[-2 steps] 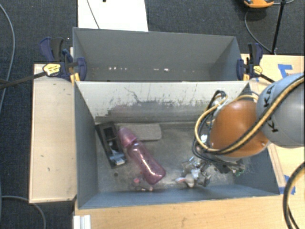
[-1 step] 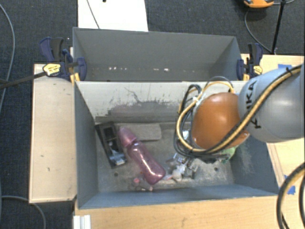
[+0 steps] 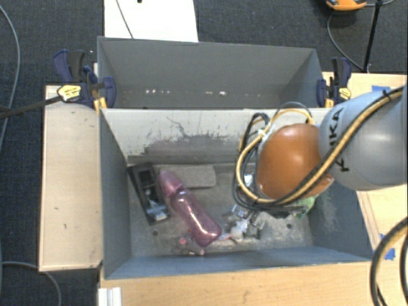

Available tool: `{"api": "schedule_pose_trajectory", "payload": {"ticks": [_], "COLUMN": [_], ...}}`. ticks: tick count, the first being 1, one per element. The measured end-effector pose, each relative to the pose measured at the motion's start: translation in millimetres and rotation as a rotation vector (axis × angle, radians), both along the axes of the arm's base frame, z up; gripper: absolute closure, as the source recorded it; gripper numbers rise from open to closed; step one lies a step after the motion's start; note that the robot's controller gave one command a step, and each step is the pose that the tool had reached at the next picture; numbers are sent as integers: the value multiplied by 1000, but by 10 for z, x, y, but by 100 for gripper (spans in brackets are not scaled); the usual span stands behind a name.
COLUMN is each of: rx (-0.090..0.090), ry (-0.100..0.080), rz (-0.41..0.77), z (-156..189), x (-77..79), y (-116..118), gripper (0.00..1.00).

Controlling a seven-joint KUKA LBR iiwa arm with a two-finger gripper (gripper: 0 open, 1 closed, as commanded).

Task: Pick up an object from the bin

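My gripper (image 3: 245, 224) is low in the bin's front right part, its tips showing just under the arm's cover, down among small whitish and pink bits (image 3: 233, 233) on the floor. A long purple bottle-shaped thing (image 3: 188, 209) lies slanted just left of it, its lower end close to the fingertips. Something green (image 3: 307, 205) peeks out on the right, behind the gripper. Farther left lies a black flat device (image 3: 146, 191) with a grey clip.
A grey flat block (image 3: 194, 176) lies against the back wall behind the purple thing. A small pink scrap (image 3: 189, 250) rests near the front wall. The arm and its orange cover hang over the bin's right half.
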State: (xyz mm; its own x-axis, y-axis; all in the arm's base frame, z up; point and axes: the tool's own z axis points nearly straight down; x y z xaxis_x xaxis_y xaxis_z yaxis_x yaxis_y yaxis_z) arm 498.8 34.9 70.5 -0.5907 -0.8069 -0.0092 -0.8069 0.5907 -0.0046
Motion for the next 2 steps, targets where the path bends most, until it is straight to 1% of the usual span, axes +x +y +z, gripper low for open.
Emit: {"api": "schedule_pose_trajectory", "payload": {"ticks": [1, 2], "rx": [2, 2], "ry": [-2, -1], "rz": [-9, -14], "z": [719, 719], "x": [245, 244], "y": [-100, -99], "gripper": [100, 100]}}
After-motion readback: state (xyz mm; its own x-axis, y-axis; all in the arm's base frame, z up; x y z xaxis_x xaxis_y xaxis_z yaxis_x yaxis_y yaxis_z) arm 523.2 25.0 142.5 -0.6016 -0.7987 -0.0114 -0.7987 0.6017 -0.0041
